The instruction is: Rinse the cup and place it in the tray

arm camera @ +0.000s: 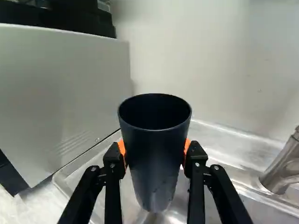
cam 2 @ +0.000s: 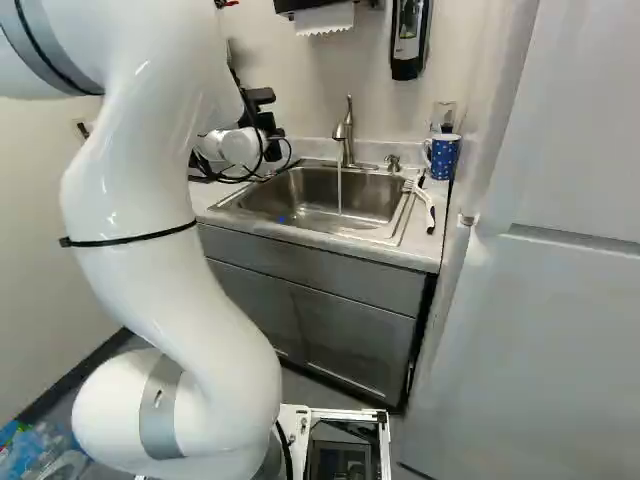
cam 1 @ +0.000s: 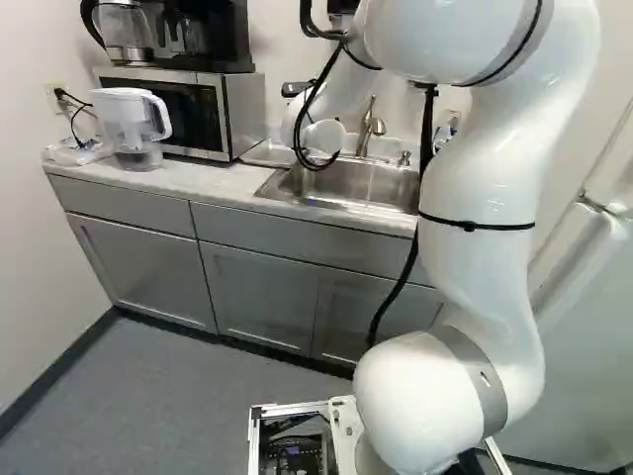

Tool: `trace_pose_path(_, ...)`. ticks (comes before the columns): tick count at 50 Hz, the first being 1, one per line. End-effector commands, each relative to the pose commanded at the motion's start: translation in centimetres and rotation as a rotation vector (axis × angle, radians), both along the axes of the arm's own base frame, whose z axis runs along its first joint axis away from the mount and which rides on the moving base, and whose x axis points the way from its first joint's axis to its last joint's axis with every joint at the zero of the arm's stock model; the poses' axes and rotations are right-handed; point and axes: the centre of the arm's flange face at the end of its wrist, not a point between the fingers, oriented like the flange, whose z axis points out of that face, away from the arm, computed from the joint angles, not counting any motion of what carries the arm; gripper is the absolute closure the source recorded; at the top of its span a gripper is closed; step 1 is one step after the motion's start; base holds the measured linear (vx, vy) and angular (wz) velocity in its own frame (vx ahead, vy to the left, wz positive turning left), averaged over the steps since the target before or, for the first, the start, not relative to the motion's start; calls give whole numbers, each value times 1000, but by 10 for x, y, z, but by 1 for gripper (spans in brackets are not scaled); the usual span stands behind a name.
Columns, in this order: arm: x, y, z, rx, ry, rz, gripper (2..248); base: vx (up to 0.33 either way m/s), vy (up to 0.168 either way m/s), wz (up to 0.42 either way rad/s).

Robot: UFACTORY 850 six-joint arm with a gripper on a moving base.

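Observation:
Black parts of my gripper [cam 2: 264, 128] show at the wrist, left of the sink in the right base view; its fingertips are hidden there. Seen from the wrist, the gripper [arm camera: 154, 148] is shut on a dark tapered cup [arm camera: 156, 163], an orange pad against each side. The cup stands upright, its open mouth up and its inside dark. Below and behind it lies a shallow metal tray [arm camera: 79, 168] on the counter, beside the microwave. Whether the cup's base touches the tray, I cannot tell.
Water runs from the faucet [cam 2: 347, 135] into the sink [cam 2: 300, 200]. A microwave [cam 1: 232, 111] borders the tray, with a pitcher [cam 1: 131, 124] farther left. Right of the sink are a brush [cam 2: 425, 205] and a blue dotted mug [cam 2: 443, 158].

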Motion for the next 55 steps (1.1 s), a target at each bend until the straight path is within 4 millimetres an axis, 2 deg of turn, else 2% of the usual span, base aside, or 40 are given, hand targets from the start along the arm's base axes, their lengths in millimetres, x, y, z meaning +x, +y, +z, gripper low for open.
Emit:
trace_pose_path(35,52,47,-48,60,46,-11,124,0,0,0)
trace_pose_path(55,53,47,-50,60,47,-12,124,0,0,0)
